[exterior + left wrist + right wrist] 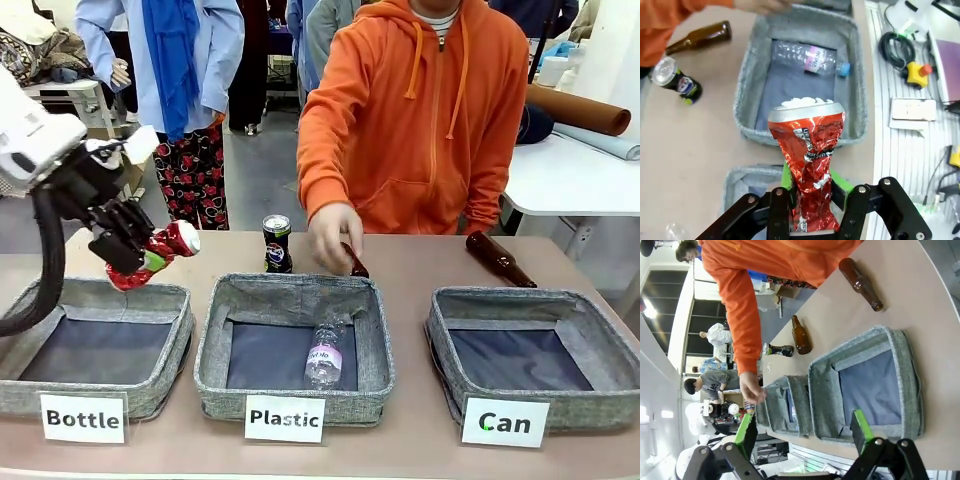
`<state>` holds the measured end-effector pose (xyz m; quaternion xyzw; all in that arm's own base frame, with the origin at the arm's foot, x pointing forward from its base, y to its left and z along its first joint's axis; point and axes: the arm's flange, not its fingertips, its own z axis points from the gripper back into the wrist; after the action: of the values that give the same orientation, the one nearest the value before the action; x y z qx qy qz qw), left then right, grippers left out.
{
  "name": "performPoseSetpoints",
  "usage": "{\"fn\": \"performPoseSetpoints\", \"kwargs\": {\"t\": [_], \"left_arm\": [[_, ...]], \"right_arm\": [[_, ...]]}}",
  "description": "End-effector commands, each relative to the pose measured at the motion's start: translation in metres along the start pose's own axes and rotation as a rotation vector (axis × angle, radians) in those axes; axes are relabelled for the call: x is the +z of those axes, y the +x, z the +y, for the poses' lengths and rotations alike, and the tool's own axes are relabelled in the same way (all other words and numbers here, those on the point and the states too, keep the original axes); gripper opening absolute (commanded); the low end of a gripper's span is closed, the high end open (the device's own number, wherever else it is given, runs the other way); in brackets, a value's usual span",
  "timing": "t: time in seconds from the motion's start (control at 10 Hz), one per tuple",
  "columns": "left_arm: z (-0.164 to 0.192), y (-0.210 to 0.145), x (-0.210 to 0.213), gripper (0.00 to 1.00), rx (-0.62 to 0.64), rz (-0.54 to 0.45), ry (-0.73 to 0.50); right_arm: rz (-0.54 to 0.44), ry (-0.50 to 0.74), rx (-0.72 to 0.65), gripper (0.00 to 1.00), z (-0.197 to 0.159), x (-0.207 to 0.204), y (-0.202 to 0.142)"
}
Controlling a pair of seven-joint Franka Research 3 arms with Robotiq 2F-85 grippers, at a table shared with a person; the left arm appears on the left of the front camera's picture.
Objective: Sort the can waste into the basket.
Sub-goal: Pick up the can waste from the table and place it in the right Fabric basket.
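Glossy metal red can (810, 150) — rough cloth basket (590, 405).

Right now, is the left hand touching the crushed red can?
Touching. The left wrist view shows the left hand with its green pads pressed against both sides of the crushed red can, at its squeezed lower half.

"Bottle" label (83, 418) in black print on white, front of lower-left basket (150, 395), "Plastic" label (285, 418) on lower-middle basket (215, 400), "Can" label (504, 422) on lower-right basket (580, 412), small print on red can (810, 150) and pink bottle label (815, 59) illegible.
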<state>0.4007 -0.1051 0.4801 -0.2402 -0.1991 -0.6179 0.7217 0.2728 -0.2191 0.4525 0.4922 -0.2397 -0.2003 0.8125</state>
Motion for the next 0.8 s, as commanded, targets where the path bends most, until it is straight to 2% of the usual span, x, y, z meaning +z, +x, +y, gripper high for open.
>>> {"fn": "performPoseSetpoints", "kwargs": {"t": [0.0,0.1,0.2,0.3,0.5,0.6,0.7], "left_arm": [[0.017,0.001,0.006,0.24,0.030,-0.005,-0.024],[0.014,0.026,-0.005,0.24,0.023,-0.039,-0.014],[0.009,0.065,-0.024,0.24,-0.026,-0.080,0.014],[0.002,0.119,-0.048,0.24,-0.079,-0.118,0.010],[-0.010,0.225,-0.111,0.24,-0.184,-0.144,-0.013],[-0.016,0.267,-0.148,0.24,-0.207,-0.144,0.030],[-0.027,0.308,-0.178,0.24,-0.211,-0.198,0.021]], "right_arm": [[0.032,0.093,-0.057,1.00,0.009,0.026,0.002],[0.040,0.137,-0.053,1.00,0.017,0.051,0.003],[0.021,0.143,-0.026,1.00,0.023,0.083,0.002],[0.002,0.137,0.000,1.00,0.024,0.120,-0.001],[-0.073,-0.001,0.022,1.00,0.002,0.170,-0.007],[-0.119,-0.047,0.001,1.00,-0.012,0.186,-0.015],[-0.094,-0.088,0.027,1.00,-0.029,0.193,-0.031]]}}
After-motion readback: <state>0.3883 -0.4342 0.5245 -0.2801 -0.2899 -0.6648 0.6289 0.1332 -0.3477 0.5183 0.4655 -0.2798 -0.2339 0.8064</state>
